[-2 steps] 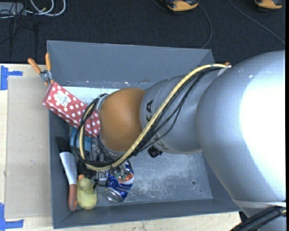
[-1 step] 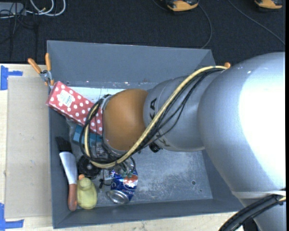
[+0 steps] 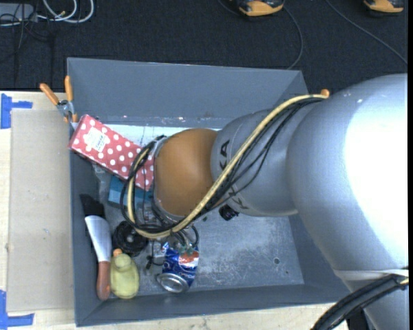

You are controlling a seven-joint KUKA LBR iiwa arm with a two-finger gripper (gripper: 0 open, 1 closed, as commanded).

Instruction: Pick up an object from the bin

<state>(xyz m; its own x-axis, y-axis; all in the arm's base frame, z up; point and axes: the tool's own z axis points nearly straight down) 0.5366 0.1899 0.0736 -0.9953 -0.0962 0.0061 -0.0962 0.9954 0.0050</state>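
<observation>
Orange cover point(image 3: 182, 170) hides one end of the red polka-dot box point(image 3: 100, 143) | blue thing point(image 3: 117, 192) half under it, kind unclear | arm point(image 3: 330, 170) runs off the right edge

The grey metal bin point(image 3: 261, 253) carries its things along the left side, while the floor to the right lies bare and scuffed. A red box with white dots point(image 3: 100, 143) leans at the back left corner, with a blue packet point(image 3: 117, 192) just below it. Toward the front lie a paintbrush, a round black part point(image 3: 127, 236), a yellow soft toy point(image 3: 124, 277) beside the brush's brown handle point(image 3: 103, 280) – and a crushed blue drink can point(image 3: 179, 268).
</observation>
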